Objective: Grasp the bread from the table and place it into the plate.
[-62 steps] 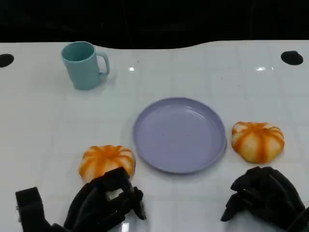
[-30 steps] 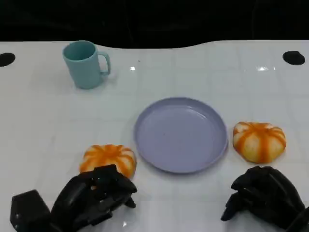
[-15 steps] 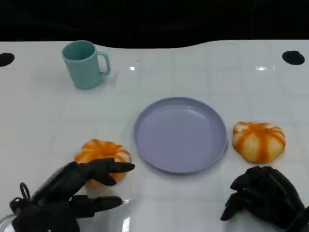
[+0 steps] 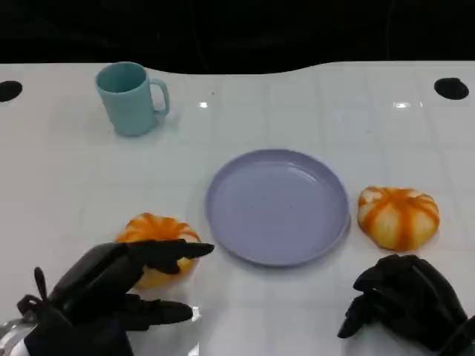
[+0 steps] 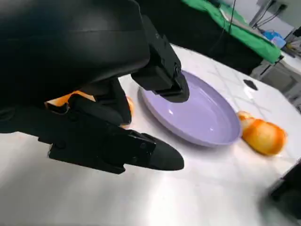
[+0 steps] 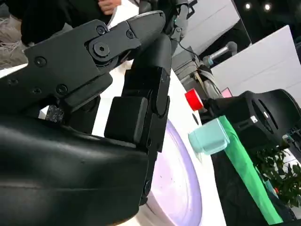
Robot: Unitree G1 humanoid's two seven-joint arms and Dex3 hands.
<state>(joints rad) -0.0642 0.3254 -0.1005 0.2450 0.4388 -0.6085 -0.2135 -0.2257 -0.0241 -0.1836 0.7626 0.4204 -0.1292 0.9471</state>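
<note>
Two round orange-and-white breads lie on the white table, one on each side of the lilac plate. My left hand is at the left bread. Its fingers are spread: the upper ones reach over the near side of the bread, and the thumb is held apart above the table closer to me. In the left wrist view the fingers frame this bread, with the plate just beyond. My right hand is held curled above the table just short of the right bread, with nothing in it.
A teal mug stands at the back left, well away from the plate. The table's far edge meets a dark background. Bare white tabletop lies between the mug and the plate.
My left hand has gone from curled to spread, and its fingers now reach over the left bread, which has shifted slightly left. The right hand, plate and right bread have not moved.
</note>
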